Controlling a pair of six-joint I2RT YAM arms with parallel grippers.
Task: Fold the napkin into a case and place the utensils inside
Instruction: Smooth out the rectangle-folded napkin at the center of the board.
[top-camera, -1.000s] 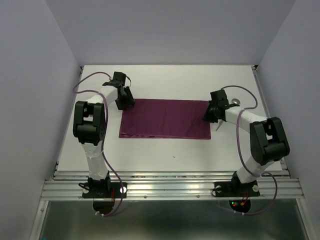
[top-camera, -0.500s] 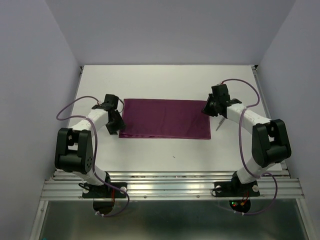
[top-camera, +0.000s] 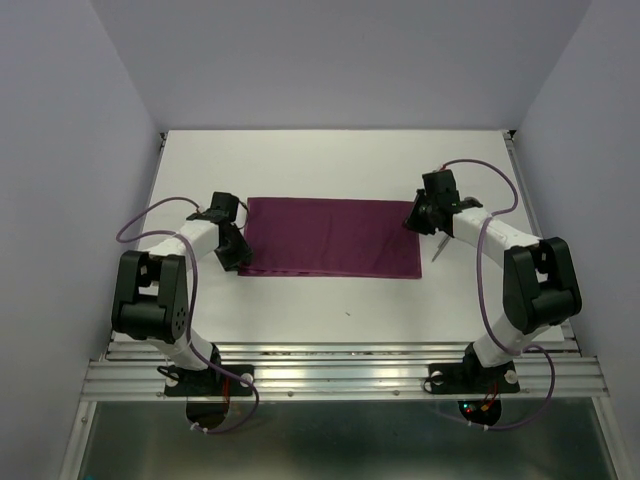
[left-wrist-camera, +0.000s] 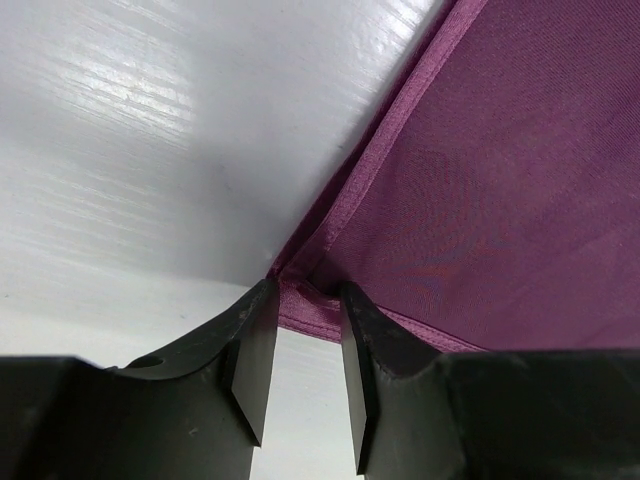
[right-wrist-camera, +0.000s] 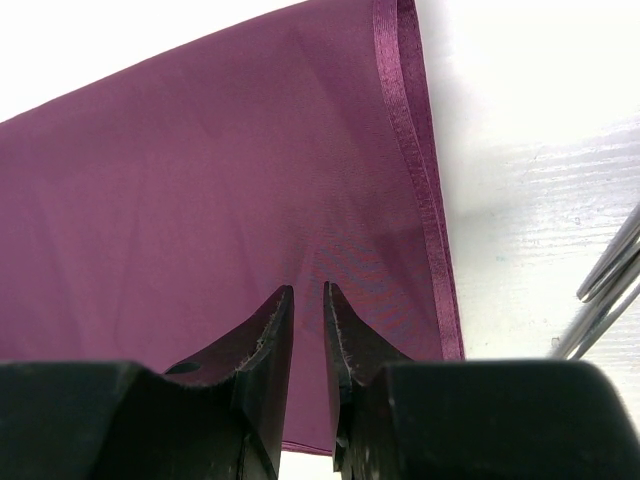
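**Folded purple napkin (top-camera: 330, 238), tools at two opposite corners**

Plum-purple cloth, folded to a long flat rectangle, lying in the middle of the white counter (top-camera: 300, 160). At its near-left corner, left tool (left-wrist-camera: 303, 296) down low, jaws a narrow gap apart, hemmed corner between the tips, not visibly pinched. At the far-right corner, right tool (right-wrist-camera: 308, 292), jaws almost together, hovering empty above the napkin. Just past the right hem, thin silver utensils (right-wrist-camera: 610, 285) flat on the counter, not touching the cloth.
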